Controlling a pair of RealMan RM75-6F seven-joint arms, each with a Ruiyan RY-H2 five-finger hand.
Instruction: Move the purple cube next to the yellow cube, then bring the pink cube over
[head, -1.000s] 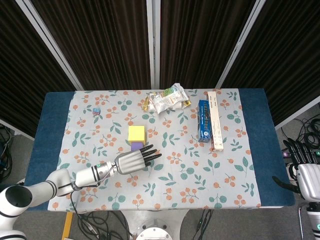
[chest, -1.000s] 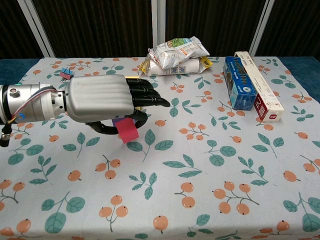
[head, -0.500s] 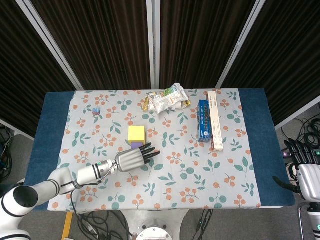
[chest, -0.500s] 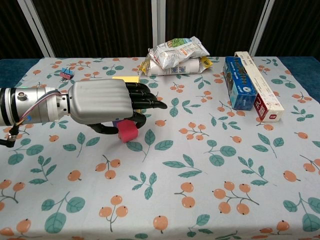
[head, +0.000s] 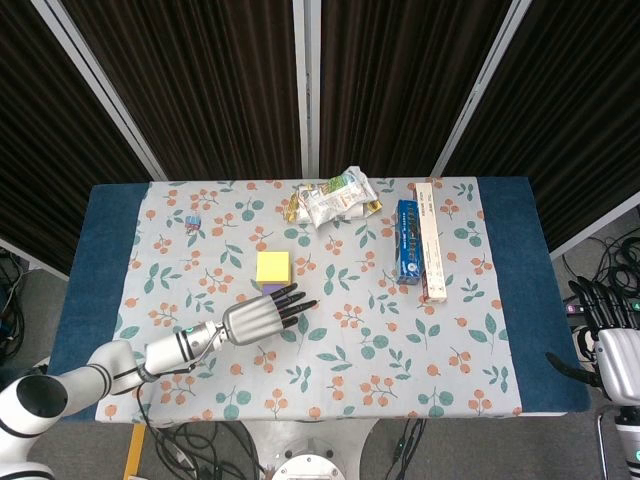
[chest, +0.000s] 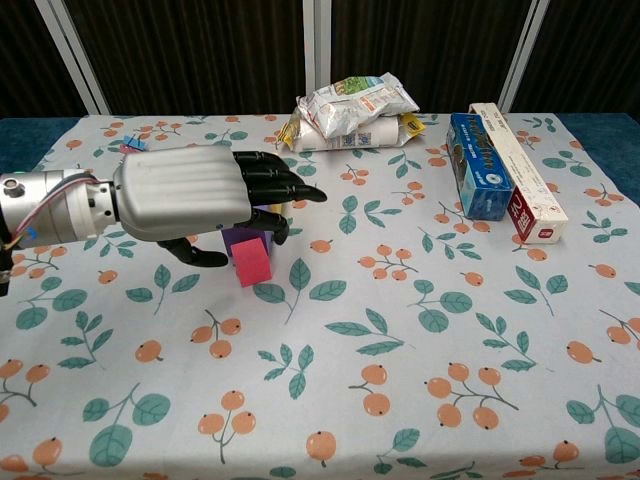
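Observation:
The yellow cube (head: 273, 267) sits mid-table on the floral cloth. Just in front of it a sliver of the purple cube (head: 268, 291) shows past my left hand (head: 260, 315). In the chest view the pink cube (chest: 251, 262) stands on the cloth against the front of the purple cube (chest: 238, 240). My left hand (chest: 190, 195) hovers over both with its fingers stretched out. Its thumb hangs apart from the pink cube, and it grips nothing. My right hand (head: 610, 340) is off the table's right edge, fingers spread and holding nothing.
Snack bags (head: 338, 197) lie at the back centre. A blue box (head: 407, 240) and a long white-and-red box (head: 431, 240) lie side by side at the right. A small clip (head: 192, 222) sits at the back left.
My left hand opened a little more and drew back slightly to the left. The right hand has not moved.

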